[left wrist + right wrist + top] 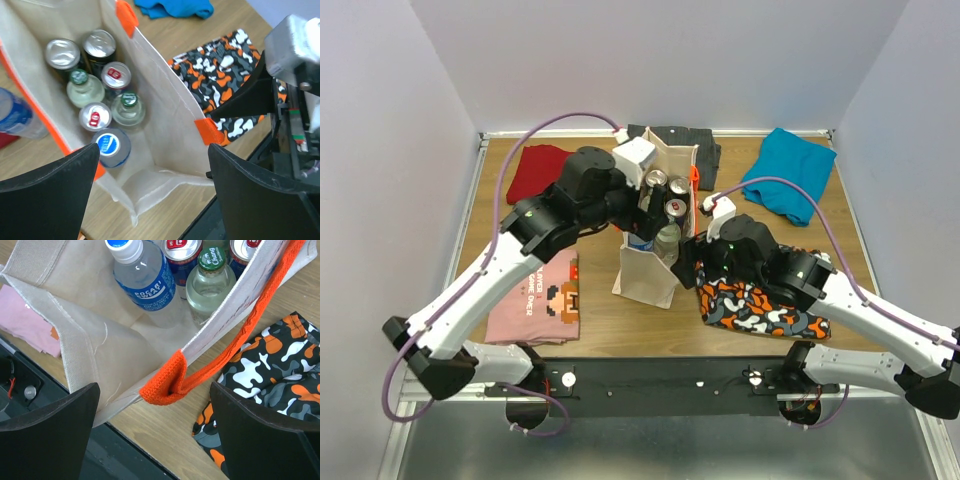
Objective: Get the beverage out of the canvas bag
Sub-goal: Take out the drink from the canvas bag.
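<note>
At frame centre on the tabletop [620, 325], the canvas bag [642, 277] stands upright with open mouth; the left pincer [153, 146] and right pincer [155, 385] hover at its rim, both wide and empty, apparently positioned to reach the beverages [95, 117] standing inside.

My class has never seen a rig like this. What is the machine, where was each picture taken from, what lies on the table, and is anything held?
These are two robot arms, each ending in a two-finger gripper. One picture looks down from above; the others come from a camera on each wrist, the dark fingers showing below. On the table stands a canvas bag holding cans and bottles, with folded clothes around it. The left gripper and right gripper are open at the bag, holding nothing.
</note>
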Motion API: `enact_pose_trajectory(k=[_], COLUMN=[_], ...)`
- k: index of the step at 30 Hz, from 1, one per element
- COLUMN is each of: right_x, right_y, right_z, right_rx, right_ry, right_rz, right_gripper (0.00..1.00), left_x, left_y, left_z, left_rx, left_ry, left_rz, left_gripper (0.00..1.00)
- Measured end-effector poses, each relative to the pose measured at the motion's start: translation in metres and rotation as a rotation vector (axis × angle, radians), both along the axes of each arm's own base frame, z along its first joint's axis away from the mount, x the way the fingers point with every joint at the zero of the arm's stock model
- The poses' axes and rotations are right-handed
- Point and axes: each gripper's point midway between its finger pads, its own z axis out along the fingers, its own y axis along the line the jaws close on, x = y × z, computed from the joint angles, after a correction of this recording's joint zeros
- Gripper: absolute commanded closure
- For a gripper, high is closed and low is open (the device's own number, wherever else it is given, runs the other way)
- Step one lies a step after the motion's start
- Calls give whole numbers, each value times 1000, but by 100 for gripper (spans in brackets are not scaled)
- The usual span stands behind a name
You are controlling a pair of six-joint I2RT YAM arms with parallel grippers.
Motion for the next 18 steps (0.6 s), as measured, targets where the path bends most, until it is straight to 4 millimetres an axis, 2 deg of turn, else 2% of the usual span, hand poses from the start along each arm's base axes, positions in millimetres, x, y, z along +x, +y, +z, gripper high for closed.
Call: enact_pose_trajectory(k=[4, 7, 9, 18], right_x=[1, 1, 0, 1], right_y=[-4, -7, -9, -15], right_z=[2, 3, 4, 9], right_rx=[-1, -2, -2, 0], right_ry=[-10, -16, -19, -36], right_rz=[-14, -22, -28, -48], right_gripper=[0, 0, 0, 0], left_x=[4, 7, 8, 18], left_y=[-22, -28, -28, -31], left_z=[-33, -59, -68, -76], left_rx=[52, 93, 110, 125], left_ry=[79, 129, 147, 141], left_rz=[-52, -61, -60, -31], left_gripper=[2, 2, 2, 4])
